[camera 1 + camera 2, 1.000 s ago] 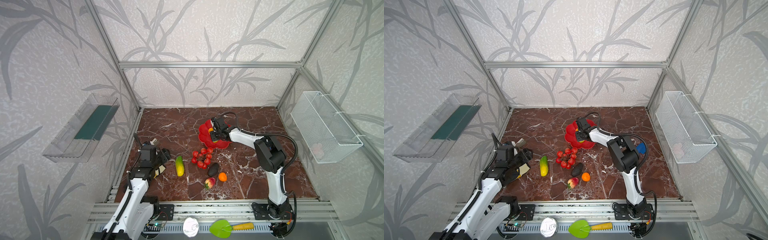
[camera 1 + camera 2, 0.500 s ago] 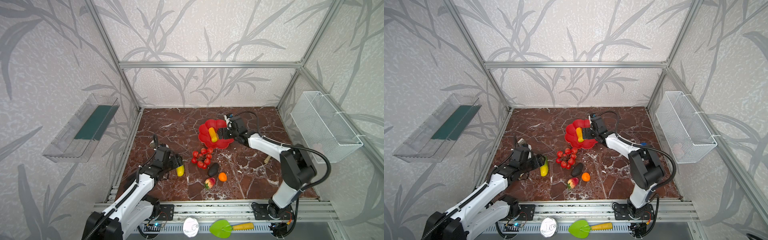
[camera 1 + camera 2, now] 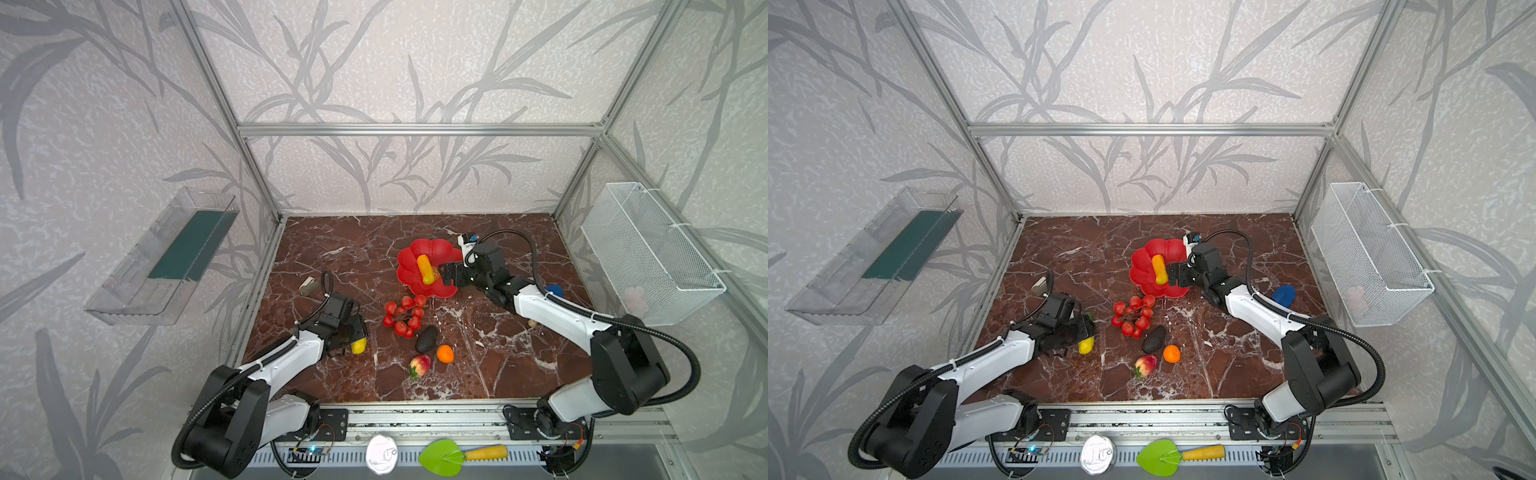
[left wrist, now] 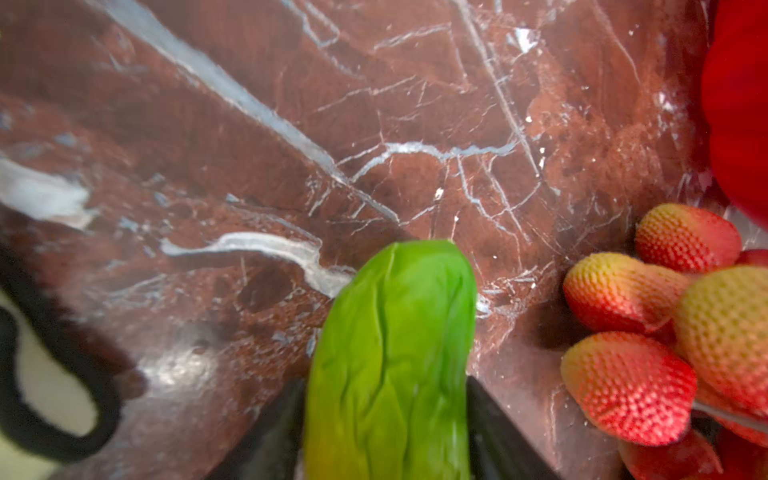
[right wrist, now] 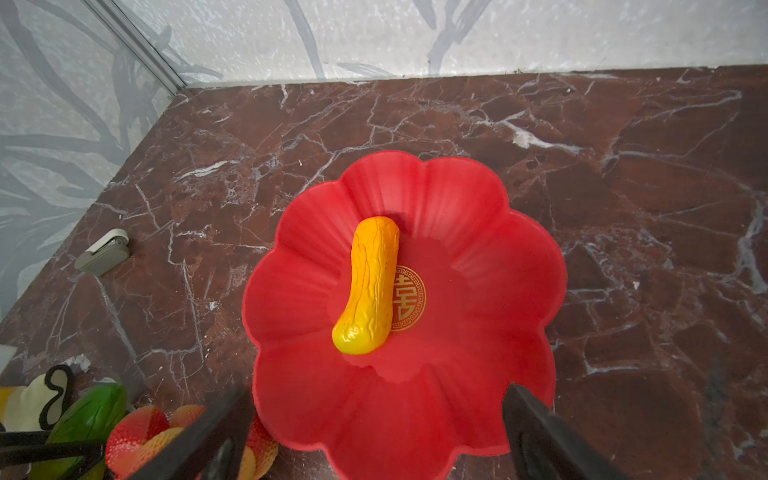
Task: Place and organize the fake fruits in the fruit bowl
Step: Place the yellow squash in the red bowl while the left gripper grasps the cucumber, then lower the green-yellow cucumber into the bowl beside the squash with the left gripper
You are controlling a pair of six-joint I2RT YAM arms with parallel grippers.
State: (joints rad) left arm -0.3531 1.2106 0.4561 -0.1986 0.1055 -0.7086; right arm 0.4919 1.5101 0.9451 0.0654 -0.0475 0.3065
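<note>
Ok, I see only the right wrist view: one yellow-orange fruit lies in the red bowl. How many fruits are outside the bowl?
Observer: Five. Three are beyond your frame: in both top views the avocado, the small orange and the strawberry-like fruit lie close together.
Operator: And the green one at my corner, is it free?
Observer: No. In the left wrist view the left gripper is closed on the green-yellow fruit, touching both its sides.
Operator: Is anything beside my arm?
Observer: Yes, in a top view a small blue scoop lies just beyond the right arm.
</note>
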